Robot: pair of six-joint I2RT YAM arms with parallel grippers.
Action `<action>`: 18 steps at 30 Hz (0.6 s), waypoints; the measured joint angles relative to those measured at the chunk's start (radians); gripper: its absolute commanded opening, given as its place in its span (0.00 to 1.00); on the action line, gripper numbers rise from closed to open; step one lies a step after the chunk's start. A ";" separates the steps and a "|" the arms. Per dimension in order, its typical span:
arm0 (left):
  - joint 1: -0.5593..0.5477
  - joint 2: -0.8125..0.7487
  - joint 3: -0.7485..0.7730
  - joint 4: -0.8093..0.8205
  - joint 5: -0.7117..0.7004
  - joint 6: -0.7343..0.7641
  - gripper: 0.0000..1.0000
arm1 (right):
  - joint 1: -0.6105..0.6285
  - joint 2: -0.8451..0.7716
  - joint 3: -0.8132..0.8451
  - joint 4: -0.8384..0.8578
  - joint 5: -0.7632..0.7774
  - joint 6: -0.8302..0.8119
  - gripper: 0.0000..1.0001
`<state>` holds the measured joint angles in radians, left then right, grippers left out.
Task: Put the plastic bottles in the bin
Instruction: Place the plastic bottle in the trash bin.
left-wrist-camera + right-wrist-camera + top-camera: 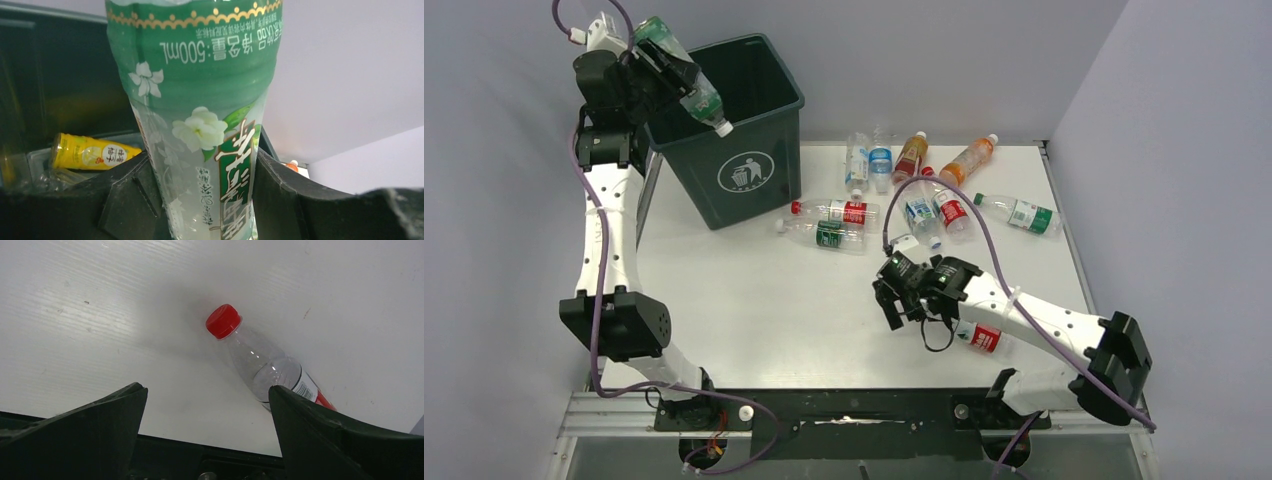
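Left gripper (202, 197) pinches green-label bottle (200, 75) above bin (744, 170) — right gripper (207, 390) gapes wide.

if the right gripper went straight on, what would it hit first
Probably bare table: the right gripper is open over it. The red-capped bottle lies ahead beside one finger and might be clipped first; depth unclear.
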<state>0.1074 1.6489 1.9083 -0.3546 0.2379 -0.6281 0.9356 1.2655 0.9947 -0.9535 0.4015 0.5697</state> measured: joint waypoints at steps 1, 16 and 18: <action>0.003 0.005 0.010 0.003 0.002 0.000 0.54 | -0.002 0.020 0.012 -0.009 -0.003 -0.006 0.98; 0.014 0.075 0.040 0.045 0.003 -0.011 0.55 | -0.146 0.215 0.087 -0.014 -0.053 -0.244 0.98; 0.014 0.085 0.042 0.048 -0.002 0.000 0.55 | -0.168 0.220 0.086 0.003 -0.068 -0.278 0.98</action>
<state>0.1219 1.7340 1.9499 -0.3065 0.2356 -0.6277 0.7673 1.4860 1.0809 -0.9504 0.3340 0.2920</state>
